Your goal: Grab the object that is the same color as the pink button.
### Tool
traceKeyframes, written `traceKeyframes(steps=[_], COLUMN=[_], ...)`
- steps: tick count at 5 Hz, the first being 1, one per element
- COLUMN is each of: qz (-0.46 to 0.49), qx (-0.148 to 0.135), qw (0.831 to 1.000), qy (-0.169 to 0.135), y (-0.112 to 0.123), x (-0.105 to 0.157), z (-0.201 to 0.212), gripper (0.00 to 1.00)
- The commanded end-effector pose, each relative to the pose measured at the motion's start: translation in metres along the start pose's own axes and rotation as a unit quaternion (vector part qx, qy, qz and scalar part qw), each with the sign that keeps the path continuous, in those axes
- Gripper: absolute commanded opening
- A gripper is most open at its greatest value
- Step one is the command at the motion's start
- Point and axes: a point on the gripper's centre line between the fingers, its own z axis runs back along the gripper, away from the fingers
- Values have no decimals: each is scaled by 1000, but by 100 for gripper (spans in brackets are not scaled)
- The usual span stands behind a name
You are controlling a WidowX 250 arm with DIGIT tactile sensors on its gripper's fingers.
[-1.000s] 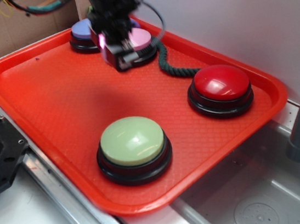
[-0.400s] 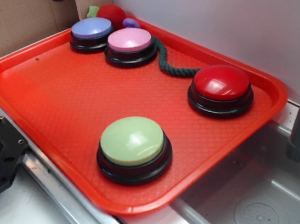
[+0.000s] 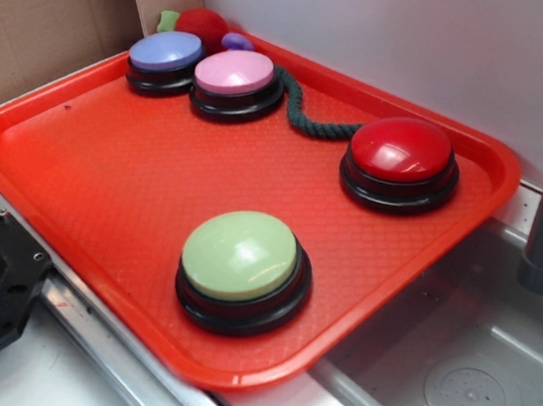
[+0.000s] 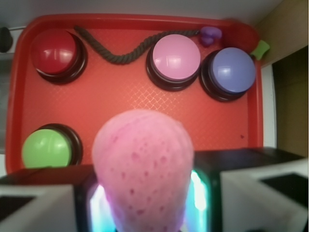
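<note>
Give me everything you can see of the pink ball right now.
The pink ball is pale pink with darker dimples, looking soft and slightly squashed into an egg shape. It sits clamped in the gripper, pads pressing both sides, lifted high above the orange tray. In the exterior view only a pink sliver shows at the top edge.

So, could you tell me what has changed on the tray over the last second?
The gripper rose from over the pink button up and to the left, almost out of the exterior view. It is shut on the pink ball, carried high above the tray. The lavender-blue button, red button, green button and rope stayed put.
</note>
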Motion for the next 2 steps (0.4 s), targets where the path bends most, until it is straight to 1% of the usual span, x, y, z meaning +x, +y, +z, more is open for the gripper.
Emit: traceKeyframes(steps=[1, 2], qz=[25, 26], qx=[0, 6], qw=[1000, 1000], qy=[-16, -13], y=[4, 2], x=[12, 15], z=[13, 7], gripper=[0, 0])
